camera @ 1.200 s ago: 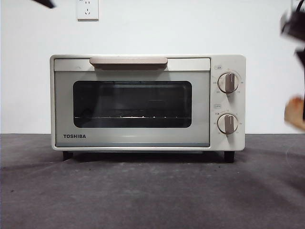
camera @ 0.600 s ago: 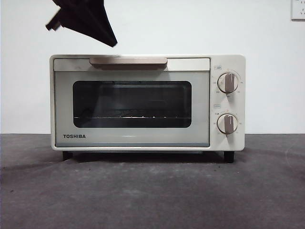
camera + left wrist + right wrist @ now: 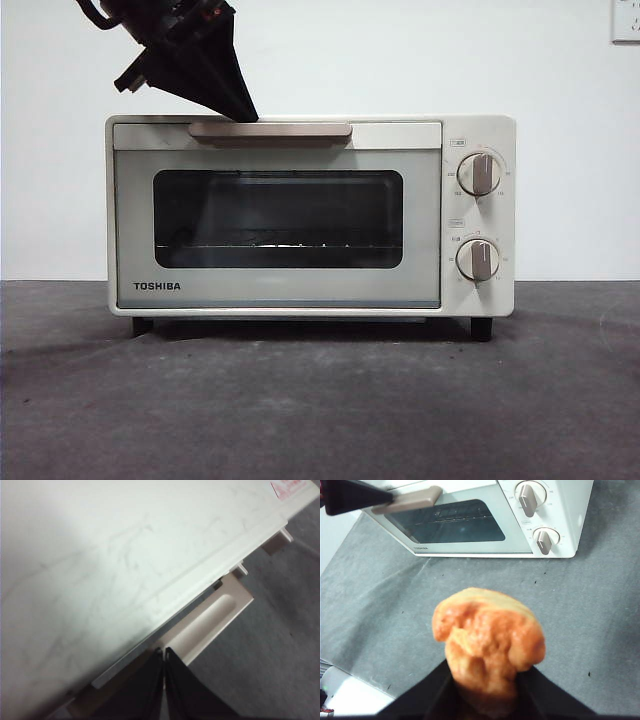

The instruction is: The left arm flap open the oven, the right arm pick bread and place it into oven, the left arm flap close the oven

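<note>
— Where is the bread (image 3: 487, 642)?
— Clamped between the right gripper (image 3: 487, 690) jaws, held up off the grey table (image 3: 320, 400), in front of the oven (image 3: 310, 215) and apart from it.
— And the left gripper (image 3: 245, 112)?
— Jaws pressed together with nothing between them — the tip sits at the left end of the handle (image 3: 270, 129), on the top edge of the shut door (image 3: 277, 228).
— The room?
— A white wall (image 3: 400, 50) behind the oven, an outlet (image 3: 626, 20) at the upper right corner.
</note>
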Motion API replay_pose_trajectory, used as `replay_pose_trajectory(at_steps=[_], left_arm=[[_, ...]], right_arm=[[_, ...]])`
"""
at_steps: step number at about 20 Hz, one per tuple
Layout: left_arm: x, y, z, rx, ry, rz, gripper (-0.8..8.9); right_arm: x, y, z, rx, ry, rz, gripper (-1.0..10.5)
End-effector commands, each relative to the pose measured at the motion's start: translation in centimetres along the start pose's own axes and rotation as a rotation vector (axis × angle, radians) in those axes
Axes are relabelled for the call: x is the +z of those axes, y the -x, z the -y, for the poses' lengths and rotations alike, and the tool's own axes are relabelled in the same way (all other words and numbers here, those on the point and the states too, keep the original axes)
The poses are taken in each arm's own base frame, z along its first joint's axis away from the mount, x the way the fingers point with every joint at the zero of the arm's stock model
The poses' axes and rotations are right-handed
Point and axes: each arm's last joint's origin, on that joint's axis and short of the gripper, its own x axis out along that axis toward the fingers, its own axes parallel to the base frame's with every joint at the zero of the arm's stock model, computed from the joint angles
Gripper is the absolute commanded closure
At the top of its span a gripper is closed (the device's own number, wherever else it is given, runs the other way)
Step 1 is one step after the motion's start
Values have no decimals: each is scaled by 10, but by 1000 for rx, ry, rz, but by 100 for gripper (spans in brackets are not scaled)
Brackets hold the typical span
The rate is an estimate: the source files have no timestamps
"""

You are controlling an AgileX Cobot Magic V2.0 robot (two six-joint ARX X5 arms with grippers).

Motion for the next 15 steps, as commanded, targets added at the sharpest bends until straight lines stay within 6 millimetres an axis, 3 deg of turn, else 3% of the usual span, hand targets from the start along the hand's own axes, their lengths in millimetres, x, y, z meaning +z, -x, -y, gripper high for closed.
replay_pose_trajectory(at_steps=[1,6,10,15], left_arm=[[-13,-12,3,-12,-12,-133,802],[-44,-6,14,-28,-12,-155,802],[-83,8,19,7,42,-53,802],[-113,14,22,16,127,51,803]], right_arm=[[3,3,-3,12,0,16,832],[3,3,-3,12,0,16,832],[3,3,-3,12,0,17,832],[3,3,-3,10,0,18,832]])
